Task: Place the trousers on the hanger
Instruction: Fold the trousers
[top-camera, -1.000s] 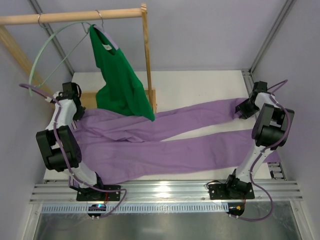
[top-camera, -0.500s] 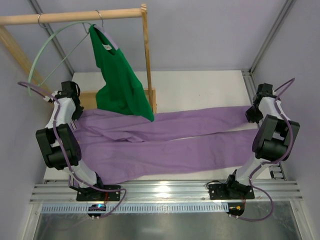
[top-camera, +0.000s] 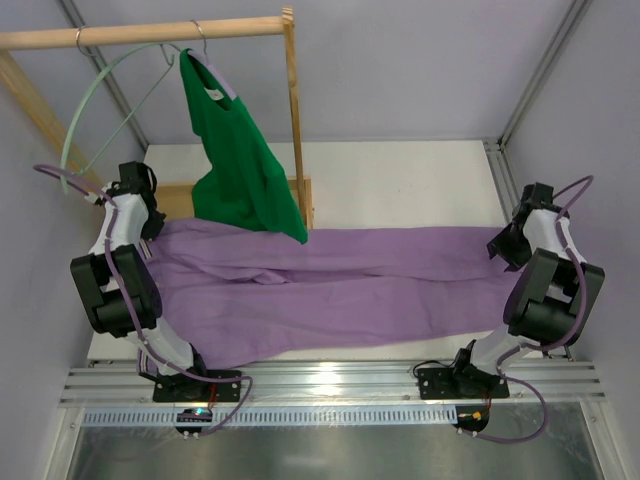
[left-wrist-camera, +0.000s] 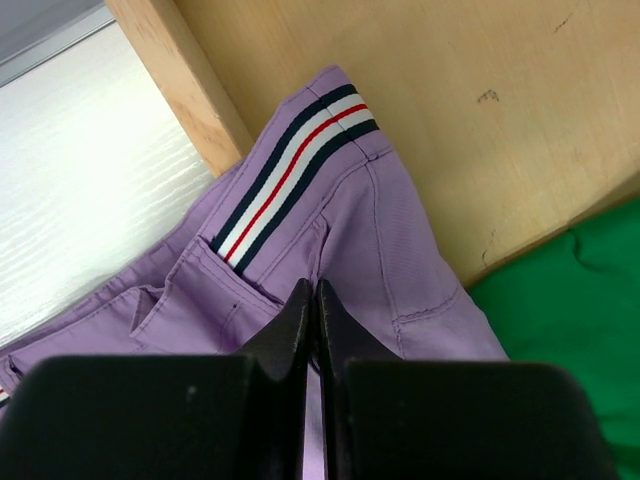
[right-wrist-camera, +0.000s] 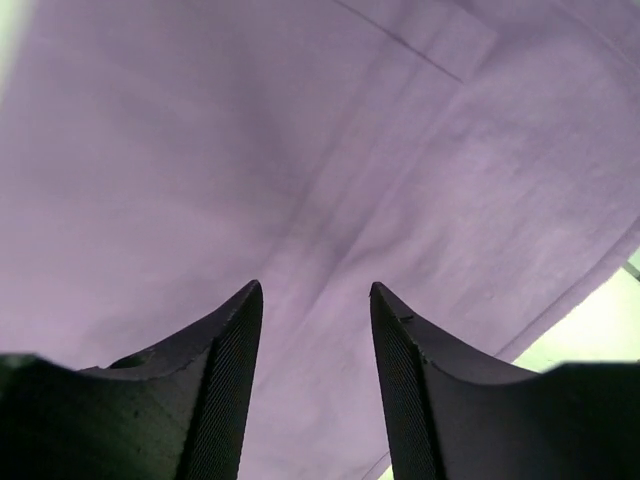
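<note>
The lilac trousers (top-camera: 330, 285) lie spread across the table, waistband at the left, both legs together reaching right. My left gripper (top-camera: 150, 225) is shut on the trousers' waist; in the left wrist view the closed fingertips (left-wrist-camera: 315, 290) pinch purple fabric just below the striped waistband (left-wrist-camera: 290, 170). My right gripper (top-camera: 500, 245) is open just above the leg ends; in the right wrist view its gripper (right-wrist-camera: 315, 290) has nothing between the fingers, with purple fabric (right-wrist-camera: 300, 150) beneath. The pale mint hanger (top-camera: 95, 105) hangs from the wooden rail (top-camera: 140, 35) at upper left.
A bright green top (top-camera: 240, 160) hangs on a metal-hooked hanger from the same rail, its hem over the trousers. A wooden upright post (top-camera: 297, 130) and the rack's wooden base board (left-wrist-camera: 420, 120) stand beside the waist. Frame posts rise at the table corners.
My right gripper moved right and toward the near side, and the far trouser leg swung down with it to lie against the other leg. The left gripper stayed on the waist.
</note>
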